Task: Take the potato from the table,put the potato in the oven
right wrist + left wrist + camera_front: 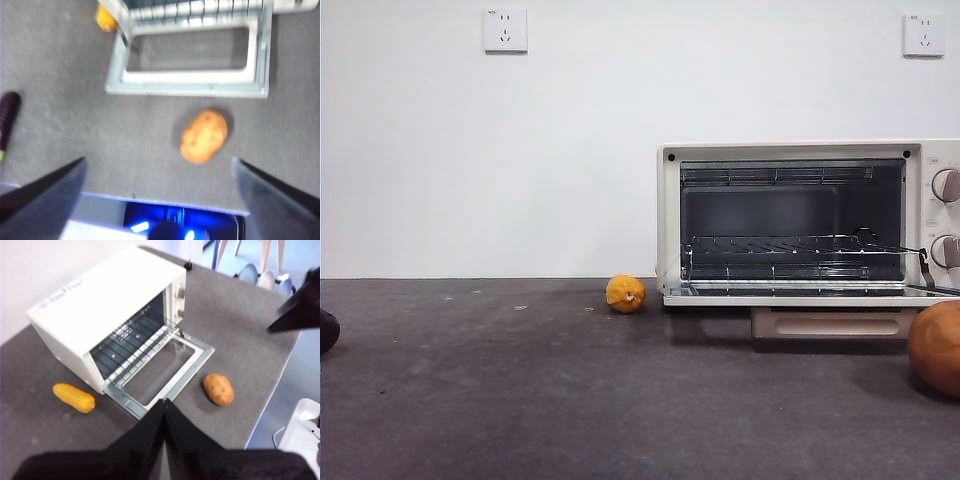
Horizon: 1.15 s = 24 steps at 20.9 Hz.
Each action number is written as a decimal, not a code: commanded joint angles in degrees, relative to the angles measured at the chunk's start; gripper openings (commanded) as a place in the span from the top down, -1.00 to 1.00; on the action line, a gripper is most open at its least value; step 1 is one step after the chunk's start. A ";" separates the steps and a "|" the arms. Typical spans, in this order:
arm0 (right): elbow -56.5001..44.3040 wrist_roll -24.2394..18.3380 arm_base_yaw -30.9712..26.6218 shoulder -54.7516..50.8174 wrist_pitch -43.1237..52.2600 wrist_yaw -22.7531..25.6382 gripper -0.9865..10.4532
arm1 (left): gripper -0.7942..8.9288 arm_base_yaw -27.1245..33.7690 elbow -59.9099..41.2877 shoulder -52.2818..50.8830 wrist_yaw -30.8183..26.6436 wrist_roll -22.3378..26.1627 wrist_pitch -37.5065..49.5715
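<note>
Potato (204,136) lies on the grey bench (75,125) below the right hand (159,172), whose two dark jaws stand wide apart with nothing between them. That hand hangs above the bench's near edge, and the potato sits on bare bench between it and the oven's dropped door (192,80). The potato touches neither the hand nor the door; it rests just in front of the door's outer edge, toward the knob side.

The left hand (165,402) has its jaws pressed together to a point and grips nothing. It hovers high over the bench, in front of the open oven (100,305), well apart from the potato.

The oven is a cream-white box with its glass door folded flat onto the bench, the wire rack (790,245) showing inside and two round knobs (946,185) beside the opening. In the front view the potato shows only partly at the right edge, in front of the door's beige handle (832,324).

An orange-yellow squash (74,397) lies on the bench just beside the oven's far side from the knobs, close to the door hinge corner. A dark purple eggplant (9,117) lies farther out on that same side, well apart from the oven and the potato.
</note>
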 commanded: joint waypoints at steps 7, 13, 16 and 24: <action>-10.86 4.52 0.11 11.08 -0.90 9.62 -0.39 | 0.85 0.07 -14.84 -8.66 -0.22 0.90 0.22; -13.49 9.81 5.57 21.05 5.95 9.86 -0.57 | 0.85 0.09 -30.77 -17.05 -0.63 -0.35 0.22; -14.97 17.35 10.43 23.63 12.37 10.32 -0.57 | 0.85 0.09 -31.98 -21.00 -0.63 -1.57 0.22; -19.71 24.79 13.92 24.02 16.85 16.61 -0.56 | 0.85 0.07 -31.98 -33.94 -1.16 -5.09 0.24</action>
